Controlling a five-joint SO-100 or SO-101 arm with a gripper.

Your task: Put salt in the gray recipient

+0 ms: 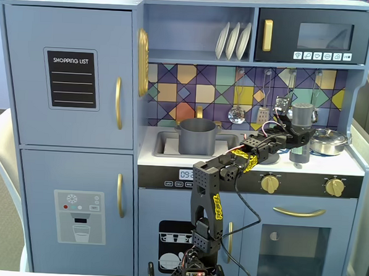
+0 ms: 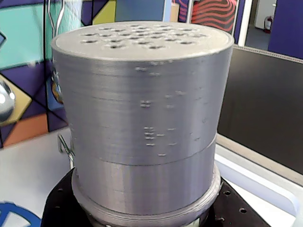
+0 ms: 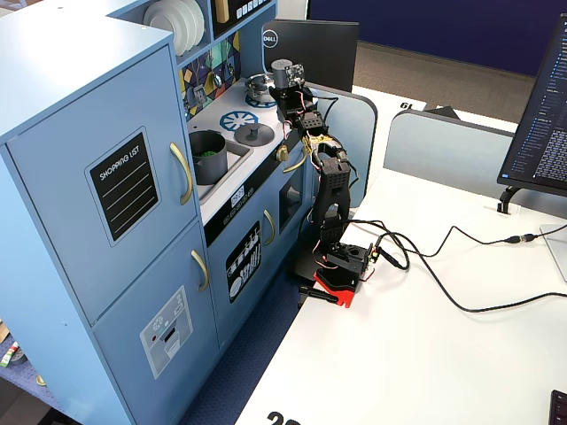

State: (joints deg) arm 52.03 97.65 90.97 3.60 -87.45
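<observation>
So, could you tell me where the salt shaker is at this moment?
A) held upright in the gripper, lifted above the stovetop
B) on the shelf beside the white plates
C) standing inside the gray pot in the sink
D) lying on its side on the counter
A: in a fixed view the salt shaker stands upright in the gripper, above the stovetop and well right of the gray pot; the wrist view shows its perforated top close up.

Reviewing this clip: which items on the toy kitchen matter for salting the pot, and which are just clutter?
Belongs to the job:
- salt shaker, held upright in the pincer over the stove
- gray pot, sitting in the sink

Just lying about:
- shiny silver pan at the right of the stove
- white plates on the shelf
- hanging utensils on the backsplash
</observation>
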